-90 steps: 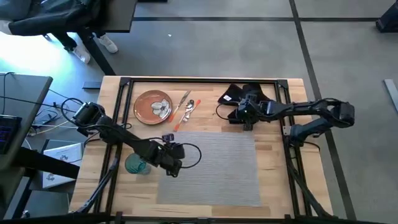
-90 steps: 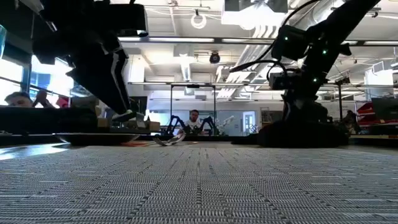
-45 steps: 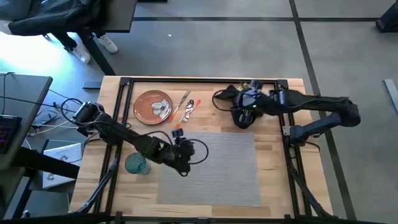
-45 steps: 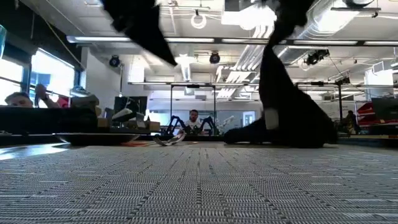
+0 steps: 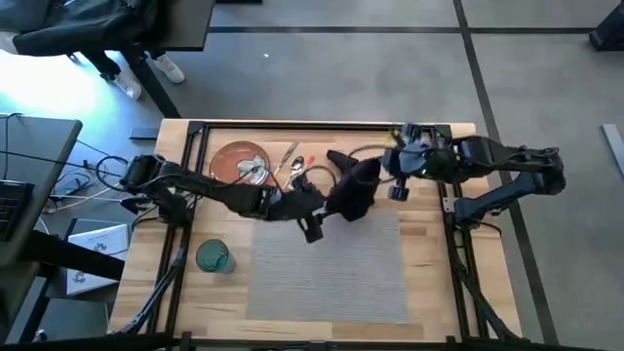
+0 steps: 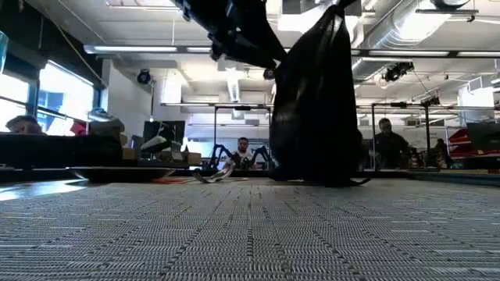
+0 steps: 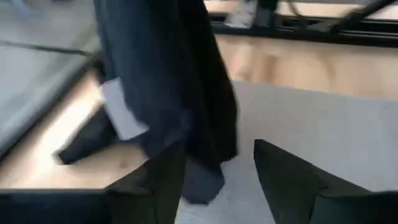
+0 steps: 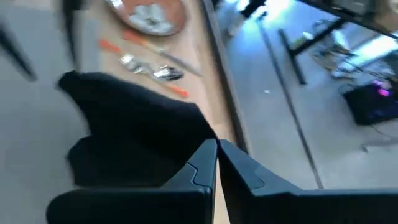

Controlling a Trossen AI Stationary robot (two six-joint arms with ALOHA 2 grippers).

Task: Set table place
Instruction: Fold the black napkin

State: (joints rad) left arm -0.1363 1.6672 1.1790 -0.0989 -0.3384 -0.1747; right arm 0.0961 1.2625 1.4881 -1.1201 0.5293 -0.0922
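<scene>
My right gripper [image 5: 392,178] is shut on the black napkin [image 5: 352,187], which hangs bunched over the far edge of the grey placemat [image 5: 331,268]. A white label [image 7: 120,112] shows on the napkin [image 7: 168,87]. My left gripper [image 5: 312,228] [image 7: 217,180] stands open just left of the napkin's lower end; whether it touches the cloth I cannot tell. The orange-brown plate [image 5: 240,166] and orange-handled cutlery [image 5: 291,168] lie at the table's far left. The teal glass [image 5: 213,256] stands left of the placemat. My right gripper [image 8: 216,163] pinches the napkin's upper end [image 8: 200,132] between its two shut fingers, coming from the table's right side; one layer or several, I cannot tell. The napkin hangs slack below the fingers [image 6: 316,94], and its lower end [image 6: 312,179] reaches the placemat.
The wooden table [image 5: 434,283] has a black frame along its edges. Most of the placemat's near part [image 6: 250,234] lies bare. People sit at desks in the room beyond [image 6: 244,150].
My right gripper has lifted the napkin off the table's far right and carried it toward the table's left, so that it now hangs over the placemat's far edge. My left gripper has swung from beside the glass toward the right and far side, up to the napkin.
</scene>
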